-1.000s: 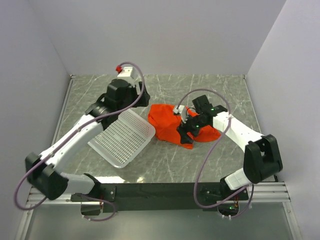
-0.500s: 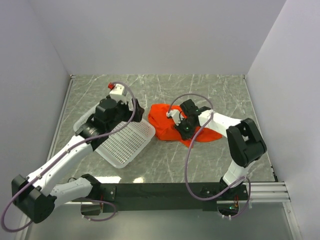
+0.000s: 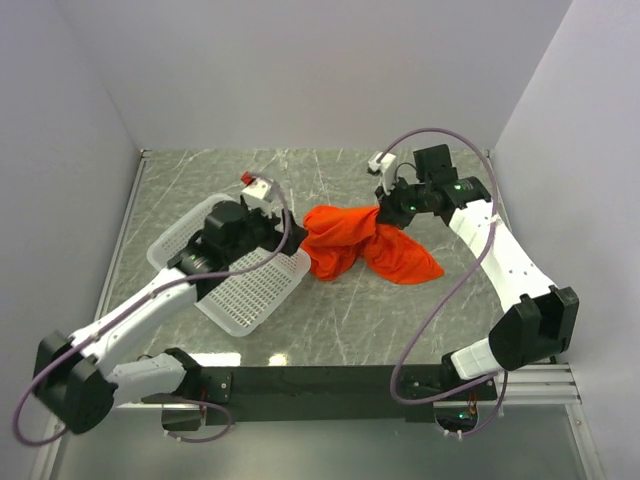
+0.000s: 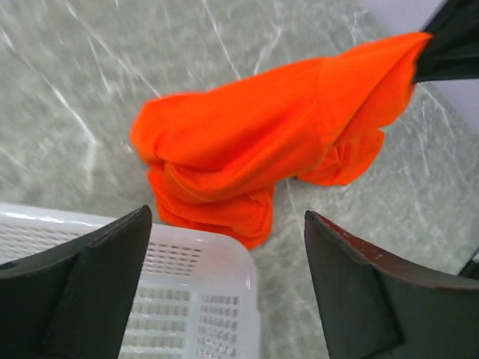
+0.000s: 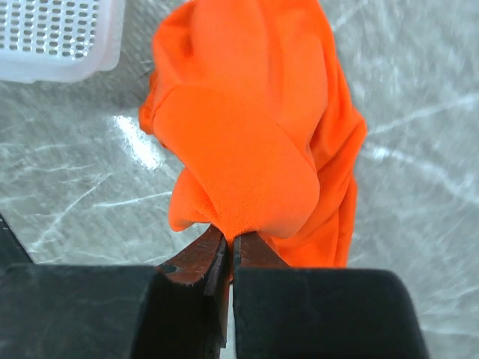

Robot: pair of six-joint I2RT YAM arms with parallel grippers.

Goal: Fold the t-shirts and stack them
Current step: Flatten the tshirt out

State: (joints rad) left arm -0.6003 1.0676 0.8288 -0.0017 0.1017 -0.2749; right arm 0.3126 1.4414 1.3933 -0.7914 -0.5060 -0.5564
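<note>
One bright orange-red t-shirt hangs bunched over the middle of the table, its lower folds resting on the marble. My right gripper is shut on a pinch of its upper right edge and holds that part lifted; in the right wrist view the t-shirt spills away from the closed right gripper. My left gripper stands open over the basket's far corner, left of the shirt and apart from it. The left wrist view shows the t-shirt ahead of the wide-apart fingers, with nothing between them.
A white plastic mesh basket lies tilted under the left arm, its corner close to the shirt's lower fold. White walls enclose the grey marble table on three sides. The arm bases sit along the near edge.
The right gripper closed on the shirt and lifted it up and toward the back right. The left arm shifted a little toward the near edge, over the basket, still open.
</note>
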